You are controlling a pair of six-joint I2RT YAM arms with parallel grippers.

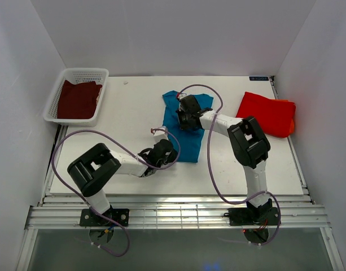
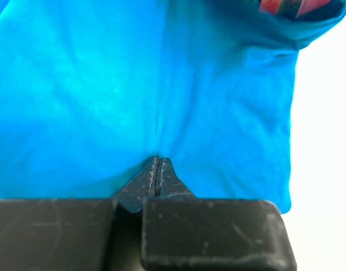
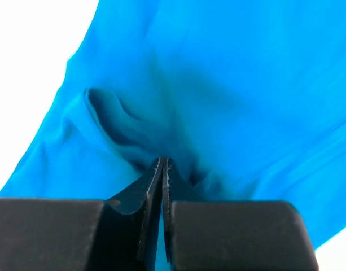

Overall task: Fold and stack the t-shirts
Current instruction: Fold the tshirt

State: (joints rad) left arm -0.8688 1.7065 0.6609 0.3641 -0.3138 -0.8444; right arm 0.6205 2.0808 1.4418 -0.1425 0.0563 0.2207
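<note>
The teal-blue soft cloth t-shirt (image 1: 189, 135) lies at the centre of the top view. It looks light and limp and will likely sag, so its edges and folds are the best places to pinch. The left gripper (image 2: 157, 167) and the right gripper (image 3: 162, 169) are both closed, each nipping its cloth.

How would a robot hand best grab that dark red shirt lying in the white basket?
Probably from straight above. The basket walls fence the maroon shirt in on every side, so a sideways approach looks blocked. The shirt lies fairly flat and fills most of the floor, so I would pinch a wrinkle near its middle, away from the mesh walls, and lift straight up.
</note>
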